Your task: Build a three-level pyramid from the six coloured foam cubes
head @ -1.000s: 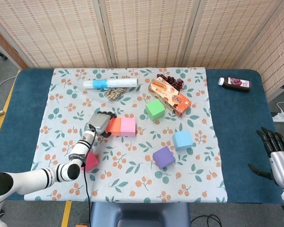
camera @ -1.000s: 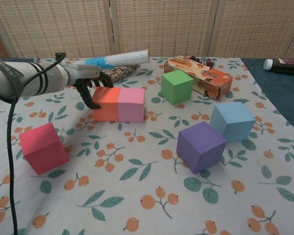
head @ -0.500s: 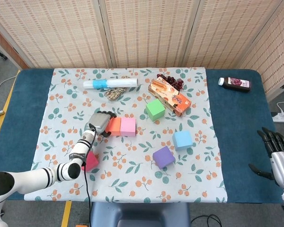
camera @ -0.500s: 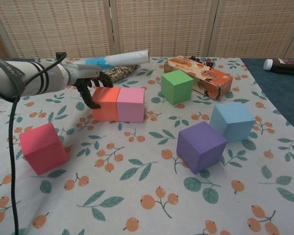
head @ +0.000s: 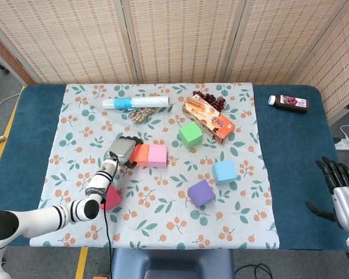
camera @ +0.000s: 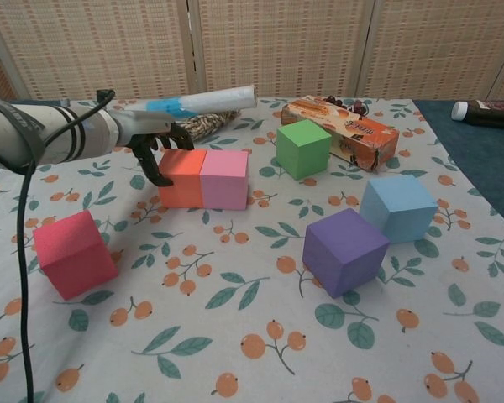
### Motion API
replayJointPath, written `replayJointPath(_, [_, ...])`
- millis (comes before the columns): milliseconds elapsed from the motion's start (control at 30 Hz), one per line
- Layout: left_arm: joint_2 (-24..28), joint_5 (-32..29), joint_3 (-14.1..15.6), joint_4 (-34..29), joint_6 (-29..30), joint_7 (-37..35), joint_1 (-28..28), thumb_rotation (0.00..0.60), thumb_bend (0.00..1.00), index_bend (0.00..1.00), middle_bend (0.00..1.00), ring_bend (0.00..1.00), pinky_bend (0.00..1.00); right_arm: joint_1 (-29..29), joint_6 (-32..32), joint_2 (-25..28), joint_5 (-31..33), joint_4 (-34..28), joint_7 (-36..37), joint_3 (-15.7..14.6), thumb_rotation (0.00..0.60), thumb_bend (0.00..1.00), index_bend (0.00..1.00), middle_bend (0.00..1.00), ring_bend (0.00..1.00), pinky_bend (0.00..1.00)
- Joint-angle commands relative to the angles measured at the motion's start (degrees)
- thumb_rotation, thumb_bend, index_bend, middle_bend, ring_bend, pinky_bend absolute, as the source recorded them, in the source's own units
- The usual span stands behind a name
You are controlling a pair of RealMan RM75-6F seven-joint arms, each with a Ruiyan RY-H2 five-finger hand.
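An orange cube [head: 139, 155] [camera: 181, 178] and a pink cube [head: 157, 155] [camera: 224, 179] stand side by side, touching, left of the cloth's centre. My left hand [head: 122, 150] [camera: 151, 147] is at the orange cube's left face, fingers curved down against it and gripping it. A red cube [head: 111, 199] [camera: 74, 253] lies near the front left, partly under my left forearm in the head view. Green [head: 191, 134] [camera: 303, 149], blue [head: 224, 172] [camera: 397, 207] and purple [head: 201, 193] [camera: 345, 251] cubes stand apart on the right. My right hand [head: 340, 195] hovers off the table's right edge, fingers spread.
An orange snack box [head: 209, 119] [camera: 340, 130] lies behind the green cube with dark fruit [head: 209, 99] by it. A white and blue tube [head: 136, 103] [camera: 193, 102] and a bundle of twine [head: 141, 115] sit at the back. A dark bottle [head: 289, 103] [camera: 491, 112] lies far right.
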Motion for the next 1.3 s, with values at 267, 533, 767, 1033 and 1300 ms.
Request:
replayJointPath(267, [-0.05, 0.69, -0.16, -0.44, -0.14, -1.32, 0.42, 0.6, 0.32, 0.09, 0.0, 0.04, 0.2, -0.13, 0.22, 0.03, -0.29, -0.02, 0.07, -0.03, 0.6, 0.0, 0.0, 0.0, 0.0, 0.0])
replayJointPath(533, [1.11, 2.97, -0.69, -2.55, 0.92, -3.0, 1.34, 0.6, 0.33, 0.03, 0.0, 0.0, 0.14, -0.12, 0.21, 0.13, -0.44, 0.1, 0.44, -0.01, 0.6, 0.0, 0.0, 0.0, 0.0, 0.0])
replayJointPath(767, [6.43, 7.15, -1.75, -10.46, 4.23, -6.54, 4.43, 0.6, 0.34, 0.0, 0.0, 0.0, 0.09, 0.77, -1.08, 0.86, -1.17, -0.15, 2.06, -0.11, 0.6, 0.0, 0.0, 0.0, 0.0, 0.0])
replayJointPath(1033, [15.5, 19.47, -0.06, -19.2, 14.05, -12.2, 13.24, 0.6, 0.33, 0.13, 0.0, 0.0, 0.07, 6.52, -8.81, 4.22, -3.5, -1.04, 7.6, 0.26, 0.6, 0.0, 0.0, 0.0, 0.0, 0.0])
replayJointPath(1300, [20.6, 31.27, 3.5, -22.21, 23.58, -17.53, 22.08, 0.6, 0.33, 0.18, 0.0, 0.0, 0.07, 17.96, -24.26, 4.16, -3.86, -0.82, 13.39, 1.73, 0.6, 0.0, 0.0, 0.01, 0.0, 0.0])
